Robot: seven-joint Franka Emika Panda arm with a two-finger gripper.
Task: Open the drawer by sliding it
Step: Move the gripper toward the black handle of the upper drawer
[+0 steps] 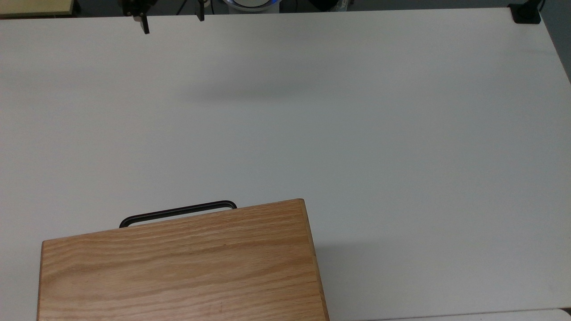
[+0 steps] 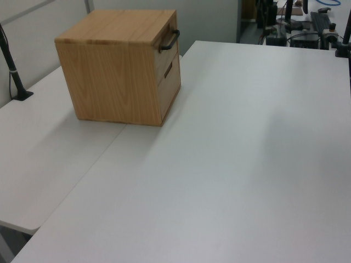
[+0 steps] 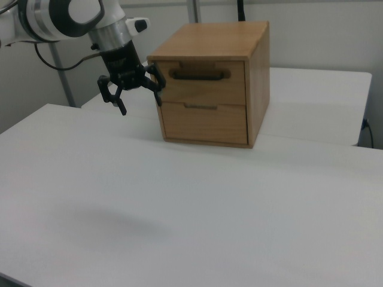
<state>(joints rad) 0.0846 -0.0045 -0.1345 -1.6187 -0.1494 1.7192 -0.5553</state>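
An oak cabinet (image 3: 210, 39) stands on the white table (image 3: 179, 203). Its upper drawer (image 3: 236, 76) sits flush in the cabinet front, with a long black bar handle (image 3: 199, 74) across it. In the top view the handle (image 1: 178, 211) pokes out past the cabinet's flat top (image 1: 178, 267). In the left view the handle (image 2: 169, 40) shows on the cabinet's right face. My gripper (image 3: 140, 103) hangs open and holds nothing. It is at the right view's left of the cabinet, at about handle height. In the top view my gripper (image 1: 172, 20) is at the far table edge, well apart from the handle.
A lower drawer (image 3: 203, 122) with a recessed grip sits under the upper one. A black clamp (image 1: 525, 13) sits on the table corner at the top view's top right. A black post (image 2: 12, 66) stands at the left view's left. A seam (image 2: 104, 153) joins two tabletops.
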